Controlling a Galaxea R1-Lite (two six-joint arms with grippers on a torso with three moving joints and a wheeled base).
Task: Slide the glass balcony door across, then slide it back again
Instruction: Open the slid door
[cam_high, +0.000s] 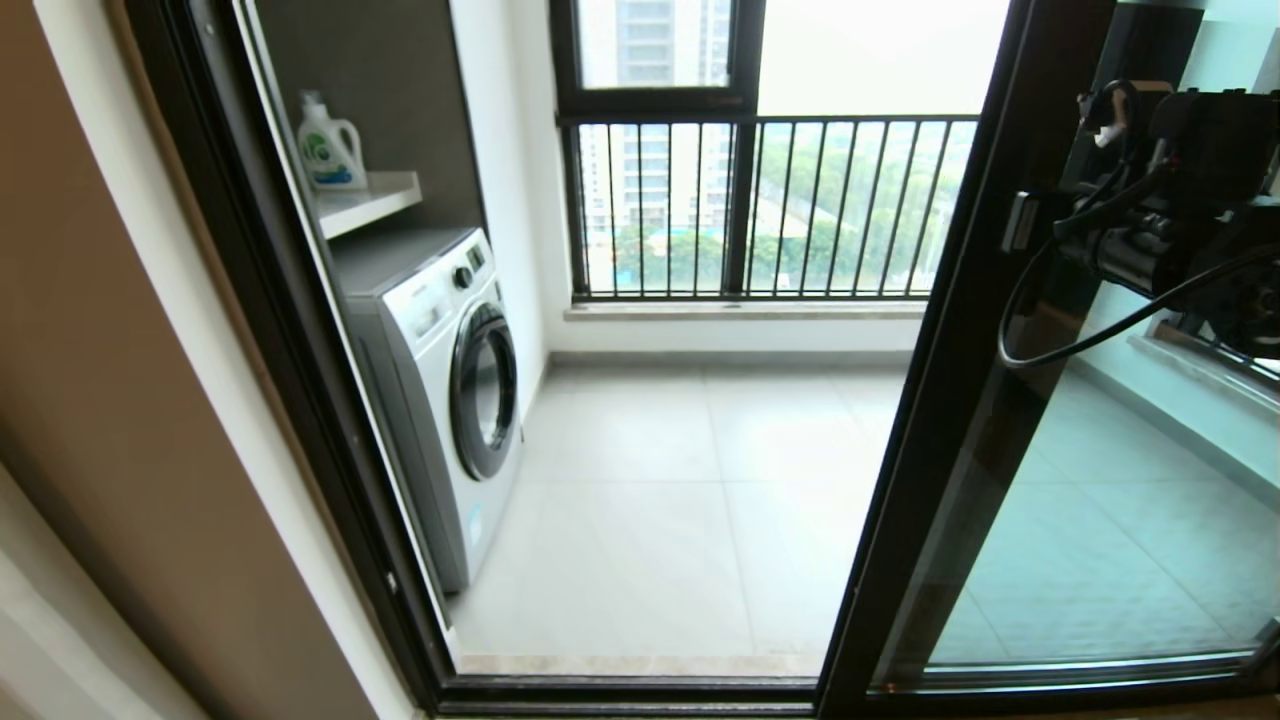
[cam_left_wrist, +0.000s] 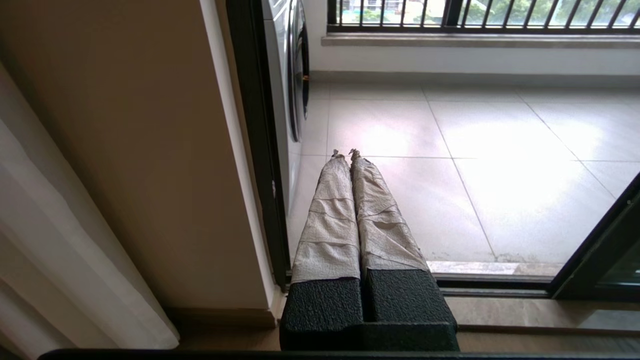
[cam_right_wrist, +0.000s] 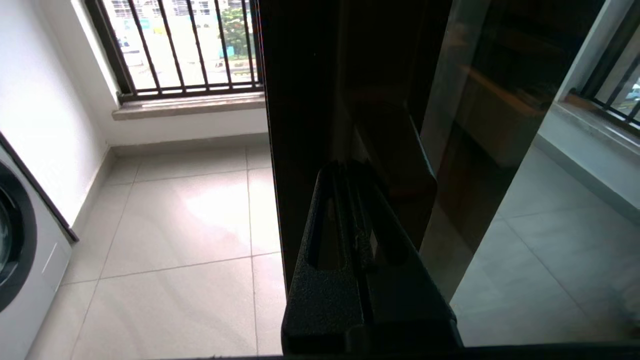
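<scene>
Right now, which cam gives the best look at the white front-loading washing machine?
Head view: the white front-loading washing machine shows whole, with its top, control panel and round door. Left wrist view catches only a thin edge of it past the black frame. Right wrist view shows just a lower corner and part of the door ring.

black-framed glass balcony door (cam_high: 1000, 330), white washing machine (cam_high: 440, 390), seemingly pale-grey floor tiles (cam_high: 690, 500)

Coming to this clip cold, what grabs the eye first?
The open doorway onto the tiled balcony, with the glass balcony door slid over to the right. The right hand, shut, sits against the door's dark upright. On the left stands a white washing machine, with a detergent bottle on the shelf above.
</scene>
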